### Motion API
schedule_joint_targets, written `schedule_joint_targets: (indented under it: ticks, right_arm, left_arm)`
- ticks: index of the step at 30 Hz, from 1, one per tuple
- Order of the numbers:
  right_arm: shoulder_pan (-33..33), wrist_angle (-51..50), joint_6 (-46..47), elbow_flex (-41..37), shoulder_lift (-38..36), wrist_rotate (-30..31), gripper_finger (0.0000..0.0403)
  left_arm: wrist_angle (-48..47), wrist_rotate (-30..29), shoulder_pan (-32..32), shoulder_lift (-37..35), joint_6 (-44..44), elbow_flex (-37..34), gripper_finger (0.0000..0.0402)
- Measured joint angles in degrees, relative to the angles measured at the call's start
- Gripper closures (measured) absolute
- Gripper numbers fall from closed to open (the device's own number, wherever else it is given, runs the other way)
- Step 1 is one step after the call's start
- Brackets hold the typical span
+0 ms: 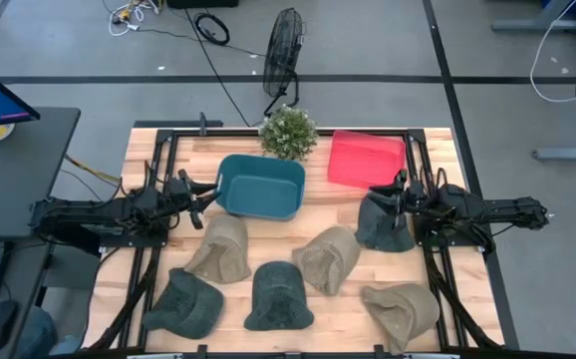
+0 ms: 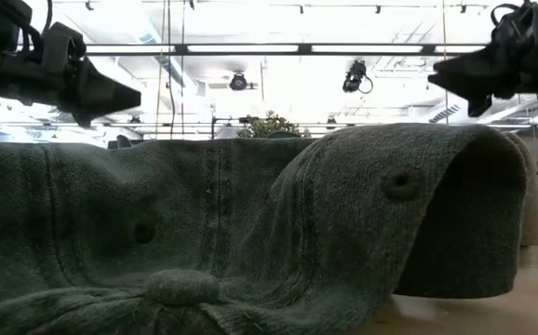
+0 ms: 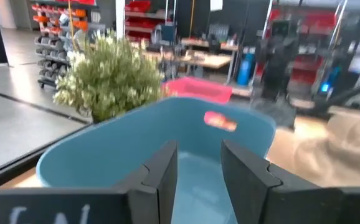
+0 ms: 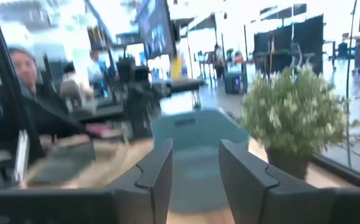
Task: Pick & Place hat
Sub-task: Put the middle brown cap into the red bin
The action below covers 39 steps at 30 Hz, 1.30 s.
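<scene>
Several caps lie crown-up on the wooden table in the high view: tan ones [image 1: 218,249], [image 1: 328,259], [image 1: 400,311] and dark green ones [image 1: 183,304], [image 1: 278,296], [image 1: 383,227]. In the low view one dark green cap [image 2: 250,233] fills the foreground. My left gripper [image 1: 206,194] [image 3: 198,149] is open and empty, raised beside the blue bin's [image 1: 261,186] left wall. My right gripper [image 1: 383,194] [image 4: 195,149] is open and empty, and hovers over the dark green cap at the right. Both hang well above the table in the low view, the left gripper [image 2: 111,93] and the right gripper [image 2: 455,74].
A red bin [image 1: 366,160] stands right of the blue bin at the far side. A potted plant [image 1: 288,132] sits between them at the far edge. Black frame rails [image 1: 163,160] run along the table's sides. A person shows beyond the table in the right wrist view [image 4: 18,68].
</scene>
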Motion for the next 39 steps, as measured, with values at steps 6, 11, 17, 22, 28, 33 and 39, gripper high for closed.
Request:
schedule_joint_targets:
  ticks: [6, 11, 17, 22, 28, 33, 39]
  right_arm:
    - [0.0, 9.16, -4.73, 0.8, 2.57, -0.8, 0.0268]
    - [0.02, 6.64, -4.84, 8.26, 11.66, -3.03, 0.0268]
    - [0.95, -3.49, 0.03, 21.9, 29.11, -7.88, 0.0268]
    - [4.47, -16.88, 5.3, 34.04, 43.95, -8.22, 0.0268]
    - [10.55, -25.93, 7.92, 45.0, 60.95, -8.26, 0.0266]
    - [13.08, -32.0, 7.98, 50.88, 71.86, -8.18, 0.0246]
    - [13.35, -34.13, 11.29, 52.78, 79.99, -8.0, 0.0198]
  left_arm:
    - [-1.62, 4.3, 0.0, 3.42, 1.21, 9.08, 0.0275]
    - [-6.25, 4.71, 0.0, 10.61, 2.85, 18.15, 0.0275]
    - [-9.2, 4.54, 0.0, 18.54, 7.51, 24.96, 0.0275]
    - [-9.43, 4.54, -0.06, 21.62, 9.4, 26.86, 0.0275]
    - [-10.41, 4.52, -0.04, 21.76, 7.68, 26.9, 0.0275]
    - [-10.48, 4.52, -0.04, 21.76, 7.44, 26.9, 0.0275]
    - [-10.77, 4.5, -0.04, 21.76, 4.41, 26.9, 0.0275]
